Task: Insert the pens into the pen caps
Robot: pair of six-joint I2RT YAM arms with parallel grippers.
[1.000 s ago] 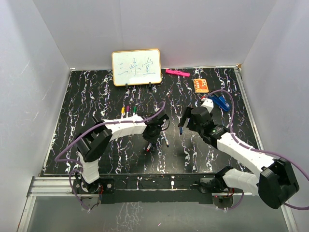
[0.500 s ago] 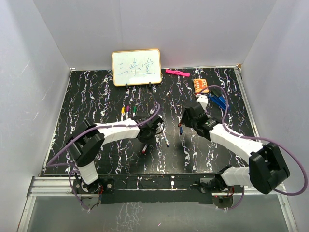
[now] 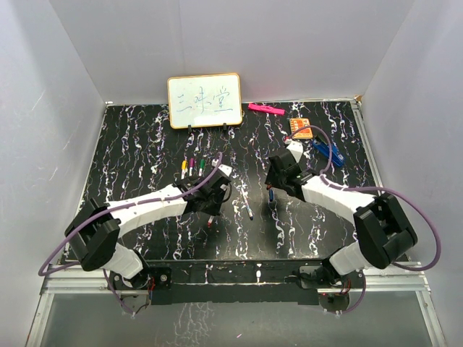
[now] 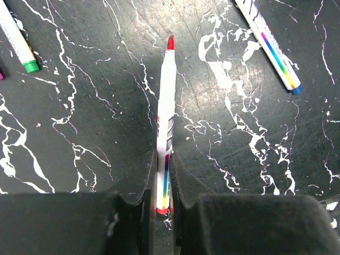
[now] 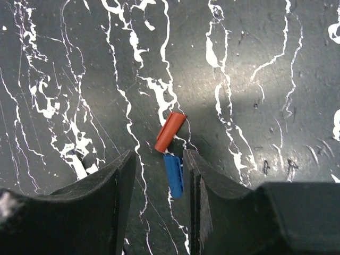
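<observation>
Left wrist: grey print on the red-tipped pen (image 4: 166, 106) is too blurred to read, with a rainbow stripe near its rear end. The barrel is smooth and white, long axis 6-to-12, red tip at 12. The left gripper (image 4: 163, 159) is clamped on the rear end.

Right wrist: the right gripper (image 5: 159, 155) has its jaws apart over the black, white-veined table (image 5: 265, 79). A blue cap (image 5: 173, 175), a short plastic tube, sits against the 3 o'clock finger. A red cap (image 5: 170, 132) lies at 12, tilted 1-to-7.

Top external: the handwriting on the whiteboard (image 3: 205, 100) reads 三味堂.

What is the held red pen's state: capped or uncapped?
Uncapped: the red pen in the left gripper shows its bare tip; the red cap lies separately.
</observation>
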